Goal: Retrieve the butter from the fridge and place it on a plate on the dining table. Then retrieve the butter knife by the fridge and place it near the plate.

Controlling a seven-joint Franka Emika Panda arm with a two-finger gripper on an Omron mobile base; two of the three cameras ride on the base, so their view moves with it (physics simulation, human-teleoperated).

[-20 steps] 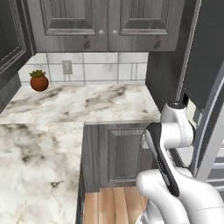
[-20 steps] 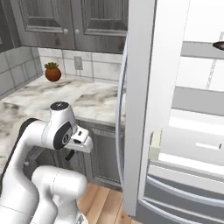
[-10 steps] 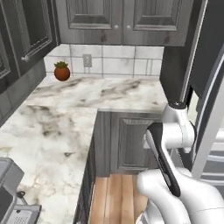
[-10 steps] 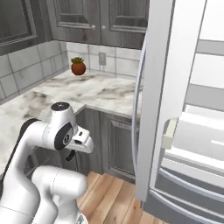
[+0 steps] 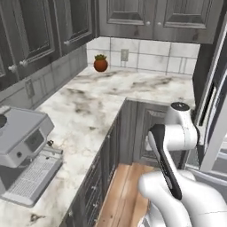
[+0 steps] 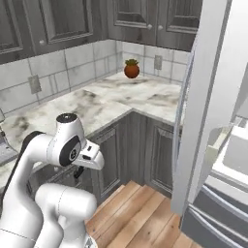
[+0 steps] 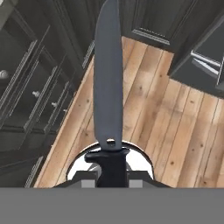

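Carrying the butter knife (image 7: 108, 87), so judging from that the run looks well into its second half: the fingers (image 7: 89, 184) are clenched on the black handle, dark blade sticking straight out from the hand over the wood floor (image 7: 175, 127). Gripper (image 6: 80, 170) sits tucked low beside the arm's own body, in front of the dark lower cabinets (image 5: 108, 164). Butter and plate can't be checked here, so whether the first half is really finished is a guess; likely done, since the knife is the later item. Left to do: drive to the dining table and set the knife down near the plate. The fridge (image 6: 213, 97) stands right of the arm, its tall grey door (image 6: 206, 87) hanging open, pale shelves and bottom drawers visible beyond it. Room: L-shaped marble worktop (image 5: 102, 102), white with grey veins, running left of the fridge and back toward the base along the wall. A small potted plant (image 5: 100, 63) in a reddish pot sits at the worktop's far corner, against the tiled backsplash (image 5: 146, 55) near a wall outlet. A grey coffee machine (image 5: 22, 155) stands on the near end of the worktop, well apart from the plant. Dark panelled wall cabinets (image 5: 150, 17) hang above.
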